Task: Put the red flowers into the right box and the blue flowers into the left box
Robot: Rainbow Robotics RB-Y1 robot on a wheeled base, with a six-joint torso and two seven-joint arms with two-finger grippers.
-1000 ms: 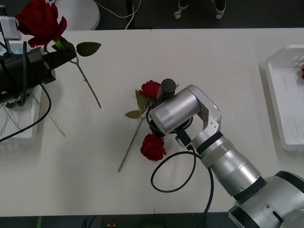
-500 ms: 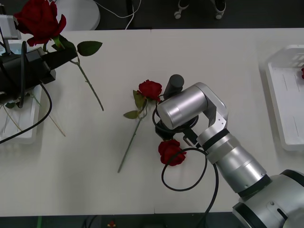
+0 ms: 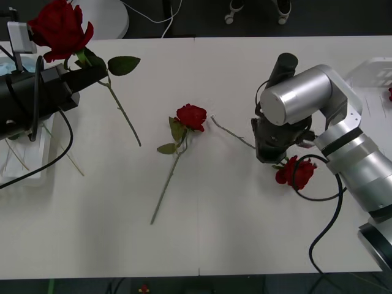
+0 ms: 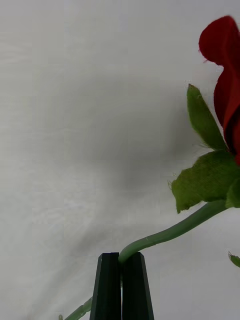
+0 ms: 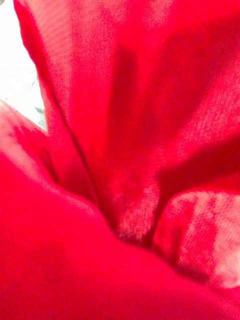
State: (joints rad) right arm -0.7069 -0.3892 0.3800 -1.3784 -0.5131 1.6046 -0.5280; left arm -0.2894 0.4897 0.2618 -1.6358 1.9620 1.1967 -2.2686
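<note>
1. The right gripper (image 4: 120, 262) sits over the right half of the white counter (image 3: 245, 233). Its black fingers (image 4: 107, 287) are pressed together on the green stem of a red rose (image 3: 295, 171).
2. In the front view, this rose's head hangs just below the right wrist, and its stem runs up and left from under the wrist toward the counter's middle.
3. In the right wrist view, the stem curves out from between the fingers toward two green leaves and the red petals at the frame's edge.
4. The left gripper is at the counter's far left corner, at the end of the black left arm (image 3: 37, 98). A second red rose (image 3: 59, 24) stands up from it, with its head raised above the arm, one leaf out to the side, and the stem slanting down over the counter.
5. The left wrist view shows red petals (image 5: 120, 160) close against the lens. The left fingers are closed.
6. A third red rose (image 3: 191, 116) lies loose on the counter near its middle, with the head toward the far side and the stem pointing toward the near edge.
7. The right box (image 3: 358, 116) stands at the counter's right edge, and something red shows at the frame's border inside it.
8. The left box (image 3: 43, 165) lies under the left arm at the left edge.
9. No readable writing or labels are visible.
</note>
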